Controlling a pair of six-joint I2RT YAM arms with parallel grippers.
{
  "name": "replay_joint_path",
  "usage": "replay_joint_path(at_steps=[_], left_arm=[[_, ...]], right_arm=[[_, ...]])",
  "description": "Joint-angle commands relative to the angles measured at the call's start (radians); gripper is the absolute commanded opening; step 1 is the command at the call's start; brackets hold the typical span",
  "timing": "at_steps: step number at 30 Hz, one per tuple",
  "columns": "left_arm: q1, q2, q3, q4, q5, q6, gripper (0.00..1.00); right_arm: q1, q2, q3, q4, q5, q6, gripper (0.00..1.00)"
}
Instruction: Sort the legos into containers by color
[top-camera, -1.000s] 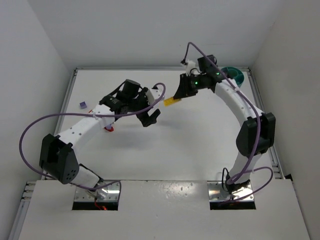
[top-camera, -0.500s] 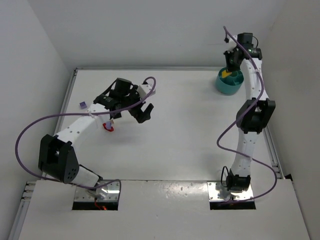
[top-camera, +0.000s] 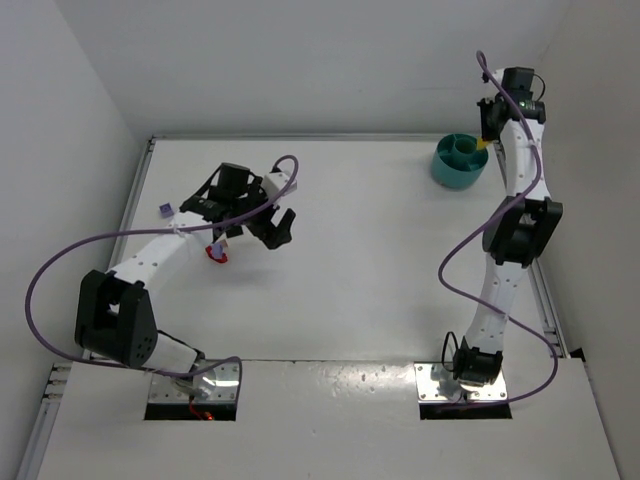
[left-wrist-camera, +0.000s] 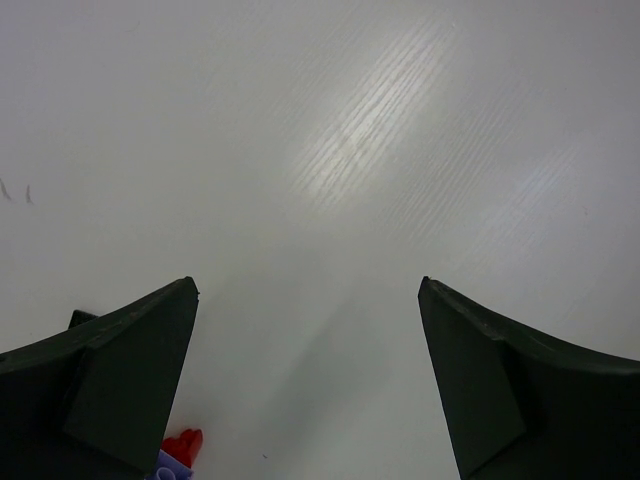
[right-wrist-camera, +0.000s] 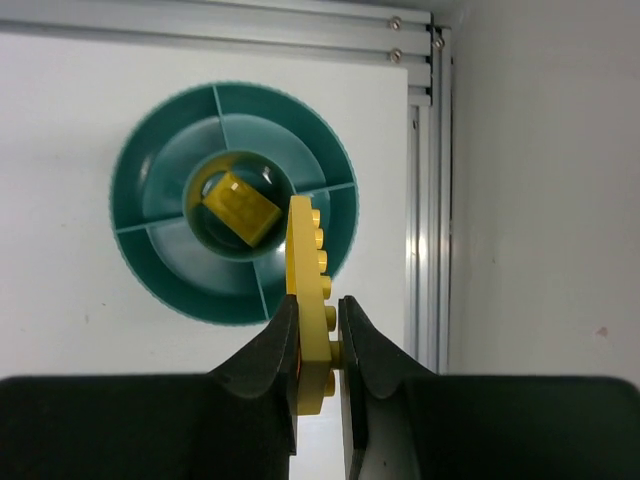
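Drop-off step: the right pincer (right-wrist-camera: 318, 310), clenched on a yellow plate (right-wrist-camera: 305, 260), hovers at the teal tub's (right-wrist-camera: 150, 270) right edge; next it should shift centreward and let go. The left pincer (left-wrist-camera: 308, 285) is released.

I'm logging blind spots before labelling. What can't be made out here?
- Red lego: left wrist view, mostly hidden behind a gripper finger at the bottom edge.
- Purple bit: top view, too small to identify.
- Teal tub: right wrist view, the held yellow plate hides part of its right-hand compartments.
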Motion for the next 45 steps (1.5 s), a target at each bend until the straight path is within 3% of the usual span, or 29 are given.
replay_joint_path(at_steps=[1,21,23,27,31,34,36,42,45], left_arm=[[0.02,-0.039,-0.011,0.04,0.035,-0.003,0.99],[0.038,-0.019,-0.011,0.04,0.033,-0.012,0.99],[0.038,-0.019,-0.02,0.04,0.023,-0.012,0.99],[0.056,-0.019,-0.02,0.049,-0.002,-0.039,0.99],[0.107,-0.03,-0.029,0.09,-0.043,-0.104,0.99],[0.156,-0.039,-0.029,0.103,-0.056,-0.154,0.99],[0.193,-0.039,-0.029,0.103,-0.067,-0.174,0.99],[0.253,-0.039,-0.029,0.046,-0.123,-0.081,0.99],[0.266,-0.01,-0.038,0.018,-0.181,-0.03,0.85]], right_arm=[[0.004,-0.005,0.046,0.07,-0.041,0.034,0.0],[0.004,0.099,0.088,0.058,-0.13,0.043,0.01],[0.004,0.108,0.098,0.058,-0.119,0.053,0.12],[0.004,0.09,0.109,0.058,-0.119,0.076,0.45],[0.013,0.019,0.122,0.067,-0.145,0.103,0.56],[0.023,-0.057,0.122,0.046,-0.204,0.122,0.57],[0.023,-0.112,0.08,0.03,-0.265,0.122,0.57],[0.032,-0.42,-0.349,0.03,-0.467,0.084,0.51],[0.053,-0.522,-0.582,0.042,-0.501,0.05,0.5]])
